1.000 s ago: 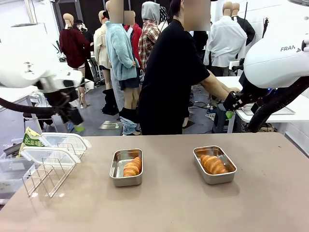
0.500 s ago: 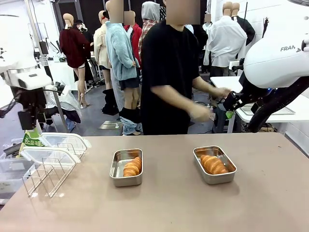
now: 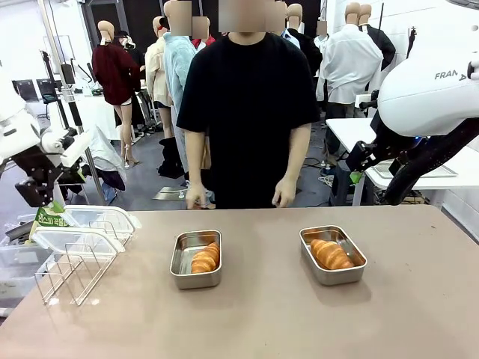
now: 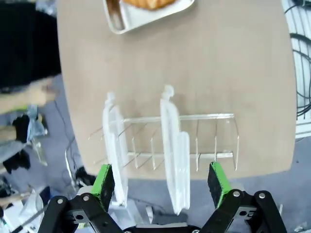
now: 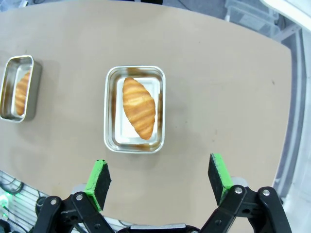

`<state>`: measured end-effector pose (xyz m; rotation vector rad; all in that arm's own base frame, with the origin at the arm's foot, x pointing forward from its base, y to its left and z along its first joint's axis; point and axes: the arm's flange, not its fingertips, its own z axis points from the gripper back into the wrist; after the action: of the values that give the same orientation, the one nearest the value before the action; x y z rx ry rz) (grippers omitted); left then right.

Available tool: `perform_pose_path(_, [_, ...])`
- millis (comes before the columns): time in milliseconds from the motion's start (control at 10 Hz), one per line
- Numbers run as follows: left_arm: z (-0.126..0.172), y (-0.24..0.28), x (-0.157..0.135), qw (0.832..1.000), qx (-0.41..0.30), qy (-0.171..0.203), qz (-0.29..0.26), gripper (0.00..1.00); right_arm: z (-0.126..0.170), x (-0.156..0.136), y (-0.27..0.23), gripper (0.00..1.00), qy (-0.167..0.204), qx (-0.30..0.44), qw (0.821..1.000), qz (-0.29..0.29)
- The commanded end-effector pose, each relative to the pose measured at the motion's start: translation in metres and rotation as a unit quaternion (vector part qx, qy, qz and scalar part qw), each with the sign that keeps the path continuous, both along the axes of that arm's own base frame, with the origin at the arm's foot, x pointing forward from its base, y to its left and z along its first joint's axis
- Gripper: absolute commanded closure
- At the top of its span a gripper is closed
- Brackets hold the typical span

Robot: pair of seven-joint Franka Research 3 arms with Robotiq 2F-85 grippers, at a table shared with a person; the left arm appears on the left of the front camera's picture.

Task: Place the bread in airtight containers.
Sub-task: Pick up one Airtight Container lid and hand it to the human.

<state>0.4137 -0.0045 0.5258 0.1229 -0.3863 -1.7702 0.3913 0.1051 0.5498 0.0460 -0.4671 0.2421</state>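
Two airtight containers stand open on the brown table, each holding one piece of bread. The left container [image 3: 196, 281] holds a croissant [image 3: 205, 258]; the right container [image 3: 337, 275] holds another croissant [image 3: 330, 254]. My right gripper [image 5: 159, 177] hangs open high above the right container [image 5: 146, 144] and its croissant [image 5: 139, 108]; the other container [image 5: 8, 92] lies farther off. My left gripper [image 4: 161, 182] is open over a wire rack [image 4: 214, 145] holding two translucent lids [image 4: 175, 155]. A container corner [image 4: 119, 22] shows beyond.
A person in a black shirt stands at the far table edge, hands [image 3: 198, 198] hanging near it. The wire rack [image 3: 71, 269] and clear plastic bins [image 3: 105, 218] with a green packet [image 3: 49, 215] sit at the table's left end.
The person has turned to face the table and lowered both hands. My left arm has swung at the left. The right arm has not moved.
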Motion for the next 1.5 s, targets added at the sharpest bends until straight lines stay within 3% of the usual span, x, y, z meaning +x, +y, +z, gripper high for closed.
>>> perform_pose_path(0, [-0.0060, 0.0020, -0.0029, 0.999, -0.006, 0.033, -0.025, 0.00, -0.0004, -0.0002, 0.0000, 0.00, 0.000, 0.000, 1.000, 0.000])
perform_pose_path(200, [-0.0051, -0.0009, -0.0049, 0.999, 0.022, 0.037, -0.017, 0.00, -0.0004, -0.0002, 0.0000, 0.00, 0.000, 0.000, 1.000, 0.000])
perform_pose_path(300, [-0.0118, -0.0017, -0.0048, 1.000, -0.004, 0.026, -0.016, 0.00, -0.0004, -0.0002, 0.0000, 0.00, 0.000, 0.000, 1.000, 0.000])
perform_pose_path(1200, [-0.0118, -0.0017, -0.0048, 1.000, -0.004, 0.026, -0.016, 0.00, -0.0004, -0.0002, 0.0000, 0.00, 0.000, 0.000, 1.000, 0.000])
perform_pose_path(1400, [-0.0149, -0.0031, -0.0014, 0.998, 0.012, 0.045, -0.037, 0.00, -0.0004, -0.0002, 0.0000, 0.00, 0.000, 0.000, 1.000, 0.000])
